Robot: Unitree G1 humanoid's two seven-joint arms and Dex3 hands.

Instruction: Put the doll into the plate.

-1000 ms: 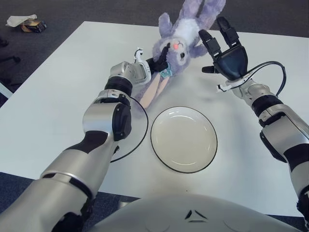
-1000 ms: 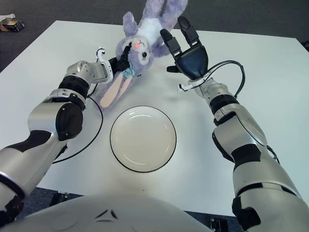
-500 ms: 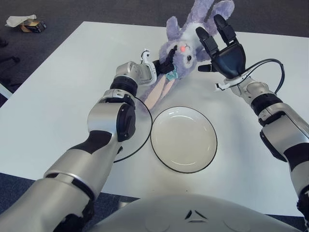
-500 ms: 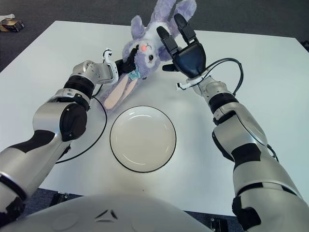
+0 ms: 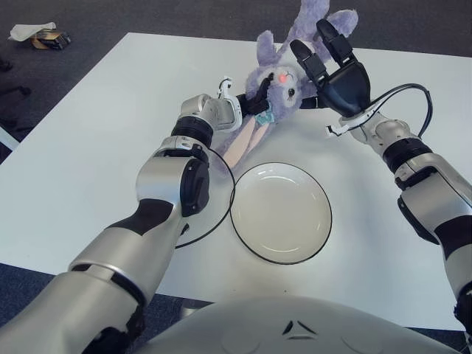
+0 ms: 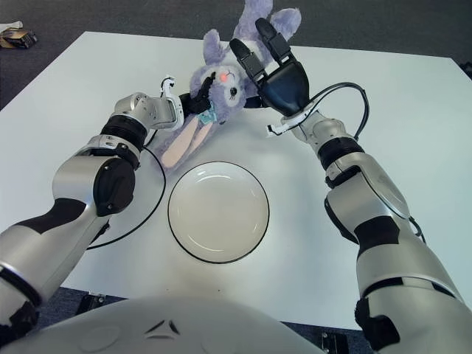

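Note:
A purple plush rabbit doll (image 5: 282,80) with long pink-lined ears (image 5: 240,144) is held above the far part of the white table. My left hand (image 5: 247,105) is shut on the doll at its head, by a teal tag. My right hand (image 5: 332,63) is spread open against the doll's right side, its black fingers (image 5: 304,60) touching the body. The white plate (image 5: 281,212) with a dark rim lies nearer to me, below the doll and apart from it.
A thin black cable loops from my left forearm, left of the plate. A black cable (image 5: 402,96) loops from my right wrist. A small box (image 5: 51,38) sits on the floor beyond the table's left corner.
My left hand and the doll have shifted to the right and slightly toward me. My right hand has closed in from beside the doll until its fingers touch it.

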